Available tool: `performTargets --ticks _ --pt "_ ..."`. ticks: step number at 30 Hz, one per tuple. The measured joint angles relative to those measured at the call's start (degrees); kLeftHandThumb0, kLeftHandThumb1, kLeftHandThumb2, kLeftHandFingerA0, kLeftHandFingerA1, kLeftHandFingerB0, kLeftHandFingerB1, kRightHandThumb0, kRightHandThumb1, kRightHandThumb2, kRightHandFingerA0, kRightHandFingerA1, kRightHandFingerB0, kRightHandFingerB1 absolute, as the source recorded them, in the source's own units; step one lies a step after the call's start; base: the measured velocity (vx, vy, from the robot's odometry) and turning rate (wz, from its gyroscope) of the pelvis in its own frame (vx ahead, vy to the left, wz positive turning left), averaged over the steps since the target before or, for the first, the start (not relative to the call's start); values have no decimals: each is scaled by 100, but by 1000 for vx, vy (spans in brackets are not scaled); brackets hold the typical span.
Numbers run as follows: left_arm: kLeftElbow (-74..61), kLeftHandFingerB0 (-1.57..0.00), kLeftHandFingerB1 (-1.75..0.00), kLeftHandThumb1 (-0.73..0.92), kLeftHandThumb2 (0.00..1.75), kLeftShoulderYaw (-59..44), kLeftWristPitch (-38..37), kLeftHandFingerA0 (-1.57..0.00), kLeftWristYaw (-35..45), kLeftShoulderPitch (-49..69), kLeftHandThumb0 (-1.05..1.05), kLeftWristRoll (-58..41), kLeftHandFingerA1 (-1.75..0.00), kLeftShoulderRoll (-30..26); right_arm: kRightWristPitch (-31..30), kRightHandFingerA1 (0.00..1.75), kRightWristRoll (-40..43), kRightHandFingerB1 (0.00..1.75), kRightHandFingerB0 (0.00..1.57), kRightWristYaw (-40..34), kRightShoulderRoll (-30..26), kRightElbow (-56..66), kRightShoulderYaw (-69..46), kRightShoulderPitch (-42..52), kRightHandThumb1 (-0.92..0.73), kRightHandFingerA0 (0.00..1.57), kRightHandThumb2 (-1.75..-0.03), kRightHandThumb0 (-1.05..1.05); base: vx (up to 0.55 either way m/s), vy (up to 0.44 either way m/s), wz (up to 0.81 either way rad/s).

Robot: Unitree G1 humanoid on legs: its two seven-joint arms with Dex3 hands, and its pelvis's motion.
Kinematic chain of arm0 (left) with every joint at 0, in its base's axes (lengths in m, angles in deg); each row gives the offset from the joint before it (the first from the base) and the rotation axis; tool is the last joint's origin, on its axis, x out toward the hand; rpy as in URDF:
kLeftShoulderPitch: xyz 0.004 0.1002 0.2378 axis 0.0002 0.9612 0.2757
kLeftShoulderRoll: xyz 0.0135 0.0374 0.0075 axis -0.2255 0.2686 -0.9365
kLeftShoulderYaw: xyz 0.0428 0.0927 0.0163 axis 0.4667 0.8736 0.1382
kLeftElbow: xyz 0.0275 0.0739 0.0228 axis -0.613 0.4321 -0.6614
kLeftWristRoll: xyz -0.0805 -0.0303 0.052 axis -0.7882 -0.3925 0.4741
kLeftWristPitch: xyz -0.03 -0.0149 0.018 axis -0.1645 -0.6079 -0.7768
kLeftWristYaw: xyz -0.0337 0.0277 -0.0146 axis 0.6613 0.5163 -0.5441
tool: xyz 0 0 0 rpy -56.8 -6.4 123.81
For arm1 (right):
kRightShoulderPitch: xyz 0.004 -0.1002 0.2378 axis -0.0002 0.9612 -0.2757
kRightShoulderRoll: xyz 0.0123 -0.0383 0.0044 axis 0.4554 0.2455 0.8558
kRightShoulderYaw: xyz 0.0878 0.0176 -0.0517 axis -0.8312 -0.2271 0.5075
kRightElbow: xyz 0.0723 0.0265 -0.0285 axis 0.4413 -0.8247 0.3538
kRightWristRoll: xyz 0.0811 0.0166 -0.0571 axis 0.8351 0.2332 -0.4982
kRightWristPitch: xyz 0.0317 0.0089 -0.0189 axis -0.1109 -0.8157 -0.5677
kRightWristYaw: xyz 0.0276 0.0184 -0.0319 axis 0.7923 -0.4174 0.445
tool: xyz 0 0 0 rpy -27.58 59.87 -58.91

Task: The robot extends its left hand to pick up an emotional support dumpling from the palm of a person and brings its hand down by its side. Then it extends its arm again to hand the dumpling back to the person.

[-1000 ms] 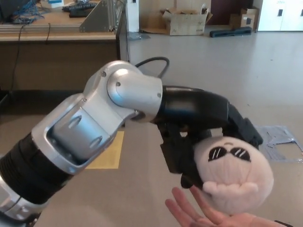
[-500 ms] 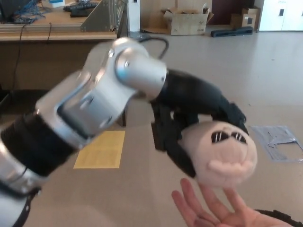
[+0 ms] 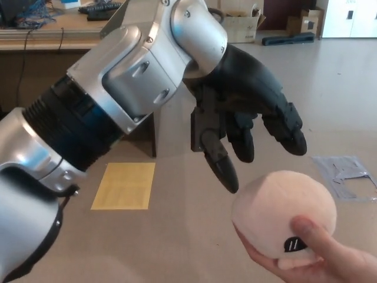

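The left hand (image 3: 250, 127) sits at frame centre with fingers spread, holding nothing and clear of the dumpling (image 3: 284, 215). The dumpling lies at lower right in a person's hand (image 3: 315, 256) — thumb pressed on its front. No legible writing is visible — the yellow sheet (image 3: 124, 186) on the floor at lower left shows only unreadable lines.

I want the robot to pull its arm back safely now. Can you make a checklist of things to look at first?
1. Black left hand lets go of the round cream plush dumpling: ok, fingers apart and holding nothing.
2. Gap between the fingers and the dumpling: ok, they hang above it without touching.
3. The person's hand has the dumpling: ok, it cups it from below with a thumb across the front.
4. Dumpling sits steady: cannot tell, its face is turned downward.
5. Room to draw the silver forearm back: cannot tell, the space at the robot's side is out of view.
6. Right hand out of the way: cannot tell, it does not show.
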Motion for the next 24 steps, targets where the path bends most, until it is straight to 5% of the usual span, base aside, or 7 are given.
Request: performTargets --ticks 4,5,12,18,20,22,24 --pt "6 0 -8 41 54 -29 -1 -10 209 0 -77 44 -29 0 -48 53 31 34 44 19 6 3 -26 -16 -64 87 -59 -38 0 0 0" --pt "6 0 -6 40 81 -35 -1 -8 230 0 -62 52 -25 0 -51 53 35 34 44 22 8 3 -27 -18 -63 88 -59 -38 0 0 0" --pt "6 0 -1 40 58 -148 5 0 489 0 -74 110 -14 -11 -66 53 63 34 44 39 45 -2 -46 -54 -63 89 -59 -41 0 0 0" --pt "441 0 0 43 79 -791 -114 -5 509 -299 -68 142 -18 -385 -61 52 68 34 45 61 50 -46 -48 -131 -64 94 -59 -41 0 0 0" --pt "505 0 -3 40 67 -903 -153 -49 509 -346 -90 163 -49 -434 -61 51 66 34 43 66 51 -51 -43 -145 -65 94 -60 -39 0 0 0" --pt "652 0 -1 41 84 -1287 -242 0 481 -379 -75 142 -11 -688 -43 52 53 34 43 70 58 -43 2 -158 -65 91 -60 -39 0 0 0" --pt "693 0 -1 41 84 -1748 -326 0 415 -380 -75 124 -11 -1109 -22 52 48 34 43 70 41 -40 12 -97 -65 91 -60 -39 0 0 0"
